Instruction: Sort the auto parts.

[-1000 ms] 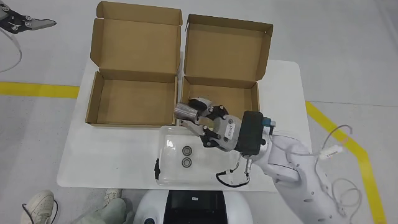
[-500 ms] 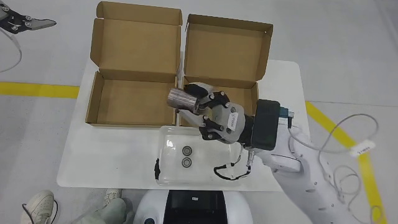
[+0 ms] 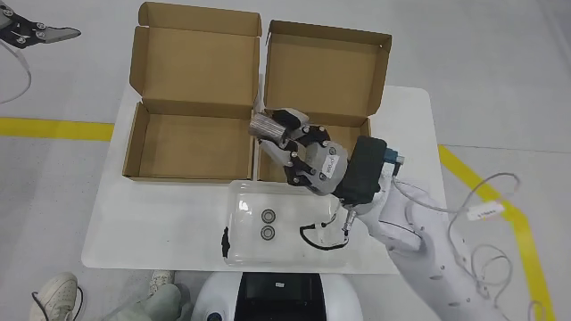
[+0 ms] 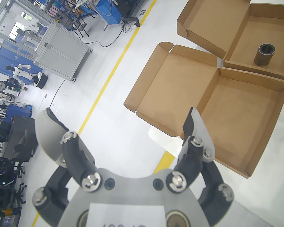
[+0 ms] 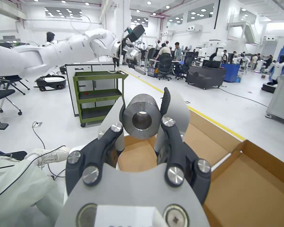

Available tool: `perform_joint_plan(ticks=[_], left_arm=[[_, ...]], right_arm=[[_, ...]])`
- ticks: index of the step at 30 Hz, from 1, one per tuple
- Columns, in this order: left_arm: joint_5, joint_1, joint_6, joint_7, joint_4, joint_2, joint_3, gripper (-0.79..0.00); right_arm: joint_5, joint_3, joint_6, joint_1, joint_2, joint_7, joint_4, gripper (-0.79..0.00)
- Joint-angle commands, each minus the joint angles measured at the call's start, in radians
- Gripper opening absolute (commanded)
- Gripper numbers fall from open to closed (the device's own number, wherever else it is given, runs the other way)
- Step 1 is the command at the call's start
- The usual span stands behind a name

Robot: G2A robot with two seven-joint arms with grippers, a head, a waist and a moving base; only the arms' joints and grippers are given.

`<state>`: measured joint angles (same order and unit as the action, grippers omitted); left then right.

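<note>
My right gripper [image 3: 273, 130] is shut on a grey metal cylinder [image 3: 261, 126], which it holds in the air on its side. They hang over the left rim of the right cardboard box [image 3: 357, 134], beside the left cardboard box [image 3: 187, 147]. The right wrist view looks down the cylinder's bore [image 5: 142, 120] between the fingers [image 5: 166, 100]. A clear plastic tray [image 3: 234, 198] near the table's front edge holds two ring bearings [image 3: 267, 223]. My left gripper [image 4: 118, 116] is open and holds nothing, high up and off to the left of the table. A dark cylinder [image 4: 265, 54] stands in the farther box there.
Both boxes have their lids [image 3: 198, 53] folded back, away from me. The white table [image 3: 152, 223] has bare room left of the tray. A person's shoe [image 3: 55, 292] and clothing are at the table's front left corner. A green cart [image 5: 97, 95] stands on the floor beyond.
My right gripper has carried the metal cylinder away from the clear tray's far edge, up and back over the seam between the two boxes.
</note>
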<state>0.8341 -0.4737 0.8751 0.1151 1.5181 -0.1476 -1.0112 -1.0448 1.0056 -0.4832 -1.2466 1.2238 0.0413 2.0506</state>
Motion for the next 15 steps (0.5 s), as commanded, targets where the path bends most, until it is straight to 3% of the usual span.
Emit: perform_joint_plan(ticks=[1,8,15], left_arm=[[0.0,0.0,0.0,0.0,0.0,0.0,0.0,0.0],[0.0,0.0,0.0,0.0,0.0,0.0,0.0,0.0],[0.0,0.0,0.0,0.0,0.0,0.0,0.0,0.0]], right_arm=[[0.002,0.002,-0.001,-0.02,-0.001,0.008,-0.005,-0.785],[-0.013,0.031,-0.002,-0.098,-0.008,0.05,-0.055,-0.785],[-0.052,0.055,0.085,-0.15,-0.012,0.001,-0.098,-0.785]])
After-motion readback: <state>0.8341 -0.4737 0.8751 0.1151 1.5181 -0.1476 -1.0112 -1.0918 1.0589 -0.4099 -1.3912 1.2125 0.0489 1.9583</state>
